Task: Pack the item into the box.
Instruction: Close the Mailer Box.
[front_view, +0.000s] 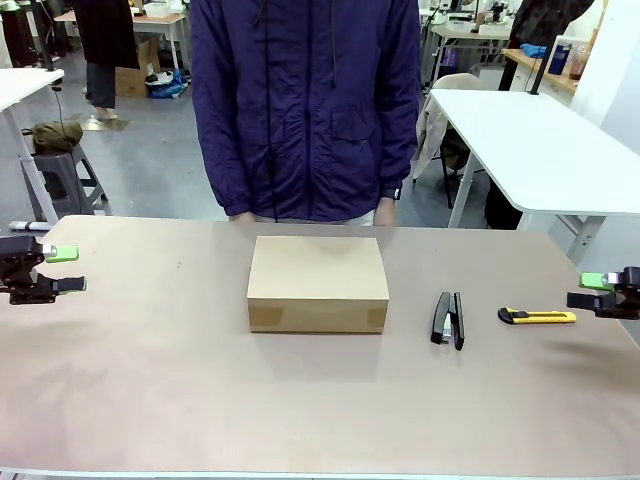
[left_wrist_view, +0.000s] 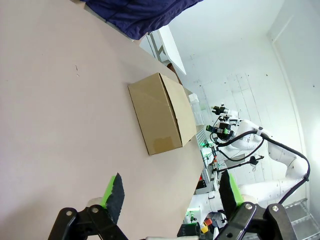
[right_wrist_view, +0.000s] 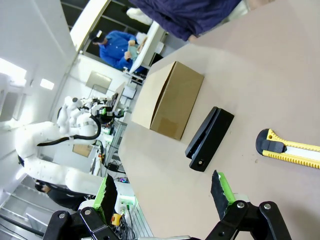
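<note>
Front view — box (front_view: 318, 281) closed, between both open tools

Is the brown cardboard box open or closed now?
Closed: the brown cardboard box has its flap lid lying flat on top in the front view.

Layout of the table as placed around the two grippers

The box (front_view: 318, 282) was set midway between the left gripper (front_view: 65, 270) and the right gripper (front_view: 597, 290), well apart from both, with the person (front_view: 305, 105) stood behind it. The stapler (front_view: 447, 319) was laid between the box and the right gripper, and the utility knife (front_view: 537, 317) just beside that gripper, nearer than the stapler.
</note>
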